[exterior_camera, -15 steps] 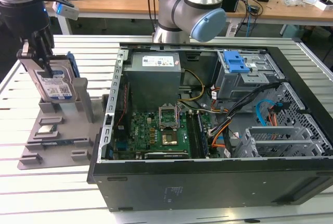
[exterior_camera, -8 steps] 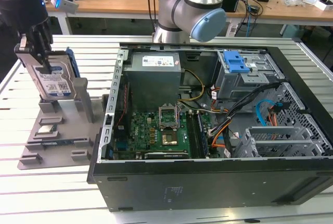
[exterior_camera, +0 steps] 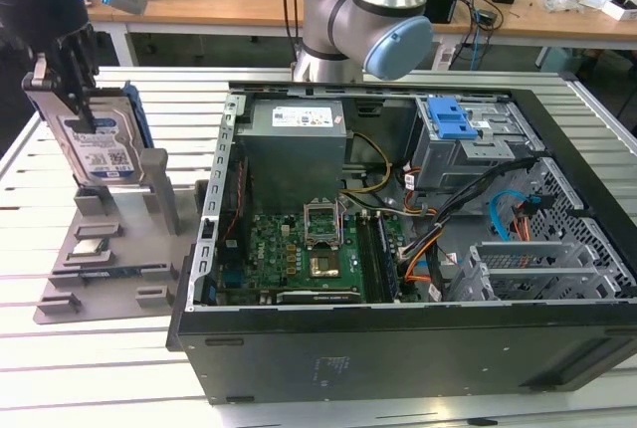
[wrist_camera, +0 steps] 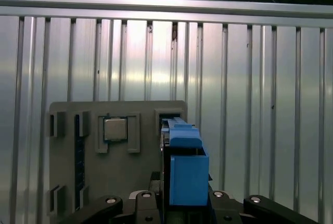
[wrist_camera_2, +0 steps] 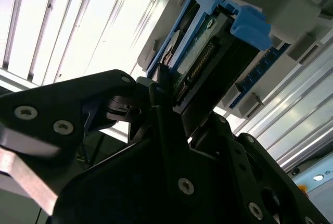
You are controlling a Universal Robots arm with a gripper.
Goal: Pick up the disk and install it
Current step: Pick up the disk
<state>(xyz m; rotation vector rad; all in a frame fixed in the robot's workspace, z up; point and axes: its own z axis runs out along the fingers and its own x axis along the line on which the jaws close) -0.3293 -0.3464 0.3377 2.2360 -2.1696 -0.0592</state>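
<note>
The hand [exterior_camera: 68, 100] is closed on the upper end of the disk [exterior_camera: 100, 154], its fingers narrowed to the drive's thickness and pressing on both flat faces. In both wrist views the black fingers clamp the drive between its blue side rails. The disk [wrist_camera_2: 208, 57] stands upright on edge, label facing the near side, at the exterior view's far left.

Just below it is the grey holder plate [exterior_camera: 109, 269], whose upright posts flank the drive's lower edge. I cannot tell whether that edge has cleared the posts. In the first wrist view the disk [wrist_camera: 184, 174] hangs over the slot of the plate [wrist_camera: 130, 177], beside a small square chip [wrist_camera: 115, 129] seated in its own recess.

The open computer case [exterior_camera: 398, 348] lies to the right on the slatted tabletop [exterior_camera: 60, 378], well apart from the disk. By my reading, the pick-up is secured or nearly so, and the installing is not yet done.
</note>
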